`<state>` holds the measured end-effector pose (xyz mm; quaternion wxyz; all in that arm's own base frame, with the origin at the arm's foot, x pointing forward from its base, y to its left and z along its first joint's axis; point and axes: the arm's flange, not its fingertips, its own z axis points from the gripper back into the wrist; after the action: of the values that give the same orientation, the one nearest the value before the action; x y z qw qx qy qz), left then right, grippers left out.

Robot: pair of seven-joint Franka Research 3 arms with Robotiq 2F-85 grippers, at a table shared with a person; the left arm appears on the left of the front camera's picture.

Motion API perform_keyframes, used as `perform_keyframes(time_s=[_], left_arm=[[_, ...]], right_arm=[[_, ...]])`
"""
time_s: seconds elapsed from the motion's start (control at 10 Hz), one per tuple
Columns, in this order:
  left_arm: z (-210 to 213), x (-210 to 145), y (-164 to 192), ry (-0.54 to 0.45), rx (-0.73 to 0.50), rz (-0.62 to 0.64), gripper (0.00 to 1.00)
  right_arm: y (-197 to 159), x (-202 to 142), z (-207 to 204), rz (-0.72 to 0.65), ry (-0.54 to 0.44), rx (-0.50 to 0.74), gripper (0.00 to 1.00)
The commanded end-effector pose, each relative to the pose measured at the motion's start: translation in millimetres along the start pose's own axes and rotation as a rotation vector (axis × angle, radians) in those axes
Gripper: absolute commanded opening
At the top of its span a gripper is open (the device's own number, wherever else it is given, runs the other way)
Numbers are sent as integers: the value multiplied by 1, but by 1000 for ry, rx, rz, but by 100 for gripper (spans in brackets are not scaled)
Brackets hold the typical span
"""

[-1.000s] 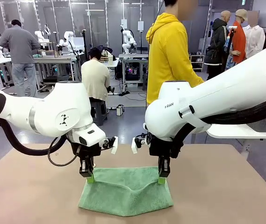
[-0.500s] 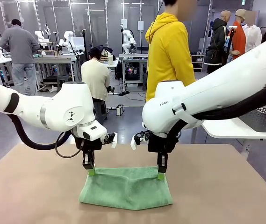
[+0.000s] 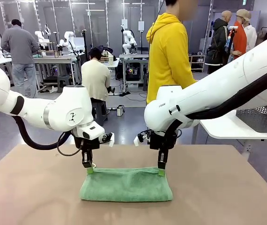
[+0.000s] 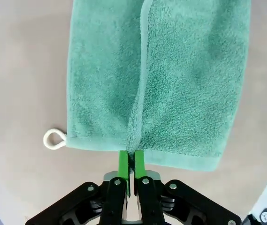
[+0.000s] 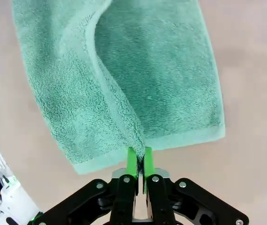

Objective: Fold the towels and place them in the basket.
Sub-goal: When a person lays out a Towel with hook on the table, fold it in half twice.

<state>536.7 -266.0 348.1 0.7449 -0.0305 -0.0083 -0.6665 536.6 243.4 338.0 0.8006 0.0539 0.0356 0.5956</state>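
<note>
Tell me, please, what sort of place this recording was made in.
Most likely a robotics lab or workshop hall: two white robot arms pinch a green towel at a brown table, rows of equipment-laden workbenches stand behind, and people work at them.

Bright, even overhead light, sharp focus, a faint soft shadow under the towel.

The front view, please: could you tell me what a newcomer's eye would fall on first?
The mint green towel lies folded double at the middle of the brown table. The left gripper and the right gripper each pinch a far corner of it, jaws shut. Beyond the table stands a person in a yellow hoodie.
</note>
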Motion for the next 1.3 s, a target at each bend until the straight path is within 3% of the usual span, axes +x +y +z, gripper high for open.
perform_keyframes(time_s=[0.0, 0.6, 1.2], left_arm=[[-1, -1, 9, 19, 16, 0, 6], [-8, -14, 22, 19, 72, -119, 6], [-18, -10, 34, -4, 63, -156, 6]], right_arm=[[-7, 5, -4, -42, 33, -41, 7], [-18, 2, -2, 88, 38, -88, 7], [-30, 1, -8, 99, -2, -103, 7]])
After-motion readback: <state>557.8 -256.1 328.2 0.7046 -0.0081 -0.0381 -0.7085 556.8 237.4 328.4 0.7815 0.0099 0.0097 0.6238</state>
